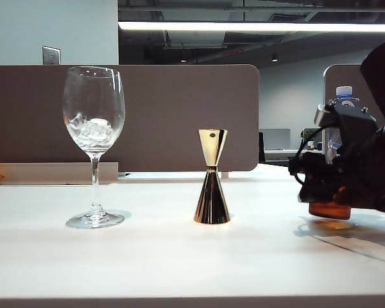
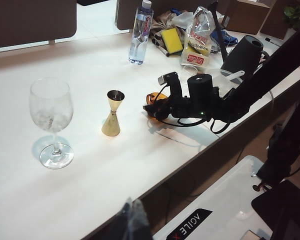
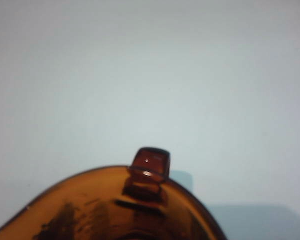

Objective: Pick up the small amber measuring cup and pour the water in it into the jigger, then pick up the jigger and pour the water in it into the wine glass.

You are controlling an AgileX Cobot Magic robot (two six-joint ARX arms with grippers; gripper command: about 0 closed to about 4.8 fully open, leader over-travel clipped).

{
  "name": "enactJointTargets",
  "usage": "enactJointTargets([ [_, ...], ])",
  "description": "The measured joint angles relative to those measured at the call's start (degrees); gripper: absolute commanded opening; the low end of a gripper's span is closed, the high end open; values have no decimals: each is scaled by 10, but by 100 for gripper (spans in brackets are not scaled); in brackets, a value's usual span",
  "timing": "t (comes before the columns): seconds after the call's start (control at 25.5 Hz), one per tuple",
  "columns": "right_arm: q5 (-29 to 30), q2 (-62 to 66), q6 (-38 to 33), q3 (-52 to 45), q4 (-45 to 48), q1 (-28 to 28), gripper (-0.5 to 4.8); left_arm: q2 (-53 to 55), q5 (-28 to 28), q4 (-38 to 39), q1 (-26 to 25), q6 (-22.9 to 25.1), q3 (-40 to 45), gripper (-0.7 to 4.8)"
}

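The small amber measuring cup [image 1: 330, 210] sits gripped in the right gripper's [image 2: 157, 106] jaws, just above the white table [image 1: 147, 263] at the exterior view's right. The wine glass [image 1: 94, 144] stands left, the jigger [image 1: 212, 178] between. The left gripper's [image 2: 131, 220] jaws cannot be told.

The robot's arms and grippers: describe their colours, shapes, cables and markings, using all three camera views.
The right gripper, at the table's right side, is a blocky matte-black unit with a silver-grey camera block on top, a cylindrical black motor housing, looping black cables and a small green indicator light. Its arm is a straight black link. The left gripper shows only as dark fingertips over a white base printed AGILEX.
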State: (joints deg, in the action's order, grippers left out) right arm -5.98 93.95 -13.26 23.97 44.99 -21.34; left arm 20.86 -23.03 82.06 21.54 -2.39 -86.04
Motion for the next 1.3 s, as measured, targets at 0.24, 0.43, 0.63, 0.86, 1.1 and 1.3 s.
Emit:
enactJointTargets([
  [0.24,0,27,0,1,36,0,90,0,0,0,0,0,0,-2],
  [0.43,0,38,0,2,52,0,163,0,0,0,0,0,0,-2],
  [0.63,0,40,0,2,57,0,219,0,0,0,0,0,0,-2],
  [0.86,0,44,0,2,52,1,335,0,0,0,0,0,0,-2],
  [1.1,-3,44,-1,1,43,1,397,0,0,0,0,0,0,-2],
  [1.3,-16,42,-1,1,38,0,478,0,0,0,0,0,0,-2],
])
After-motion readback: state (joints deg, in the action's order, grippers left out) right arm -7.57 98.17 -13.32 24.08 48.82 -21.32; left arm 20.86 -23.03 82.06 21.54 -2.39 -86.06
